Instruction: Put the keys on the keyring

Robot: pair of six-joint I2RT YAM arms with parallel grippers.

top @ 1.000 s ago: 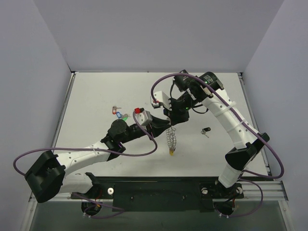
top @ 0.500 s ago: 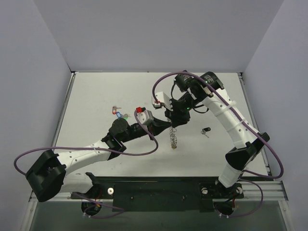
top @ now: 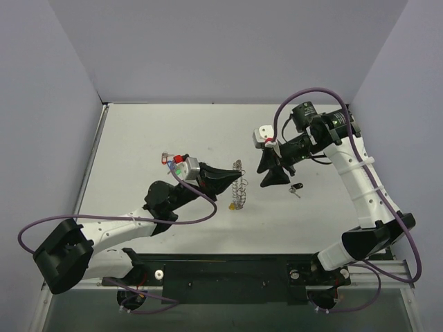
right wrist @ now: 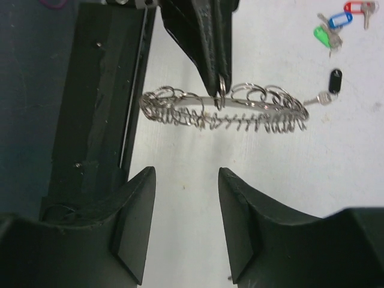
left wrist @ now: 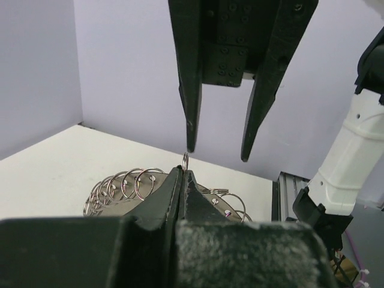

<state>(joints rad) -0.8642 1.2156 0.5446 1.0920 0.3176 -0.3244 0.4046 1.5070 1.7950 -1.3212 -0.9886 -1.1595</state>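
Note:
My left gripper is shut on one small ring of the keyring and holds the loop up on edge. A yellow tag shows at its near end. In the left wrist view the pinched ring sticks out of the closed jaws. My right gripper is open and empty, just right of the keyring. In the right wrist view the gripper faces the keyring. A black-tagged key lies loose on the table, to the right of the keyring.
Loose keys with green, blue and red tags lie on the table to the left, partly hidden behind my left wrist in the top view. The black base rail runs along the near edge. Grey walls enclose the table.
My right gripper has drawn back to the right, away from the keyring, and now stands open. My left gripper has risen a little with the keyring.

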